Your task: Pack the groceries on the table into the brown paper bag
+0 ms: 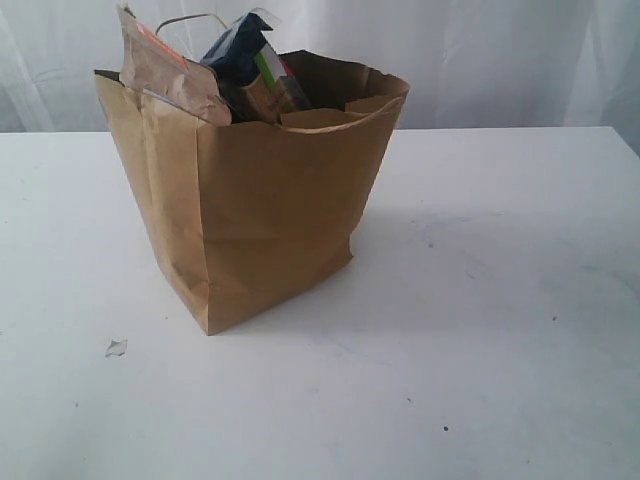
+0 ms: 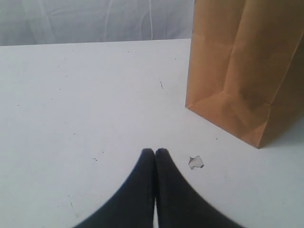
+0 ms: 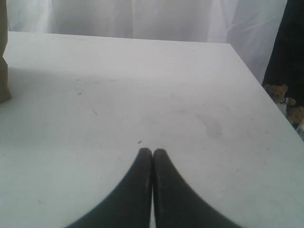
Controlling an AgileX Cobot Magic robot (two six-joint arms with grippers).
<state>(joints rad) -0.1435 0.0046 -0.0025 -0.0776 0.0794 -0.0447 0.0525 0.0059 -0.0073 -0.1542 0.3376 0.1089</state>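
Note:
The brown paper bag (image 1: 260, 200) stands upright on the white table (image 1: 480, 340), left of centre. Out of its open top stick a brown pouch (image 1: 165, 70) and the blue-ended spaghetti pack (image 1: 245, 55); the other groceries are hidden. The left wrist view shows the bag's lower corner (image 2: 247, 85) ahead of my left gripper (image 2: 155, 151), which is shut with nothing between its black fingers. My right gripper (image 3: 152, 151) is also shut and empty, over bare table, with only an edge of the bag (image 3: 4, 57) showing at the side. Neither gripper appears in the exterior view.
A small pale scrap (image 1: 116, 348) lies on the table near the bag's front corner, and it sits well below my left fingertips (image 2: 195, 162). White curtains hang behind the table. Past the table's edge in the right wrist view is a small teddy bear (image 3: 280, 95).

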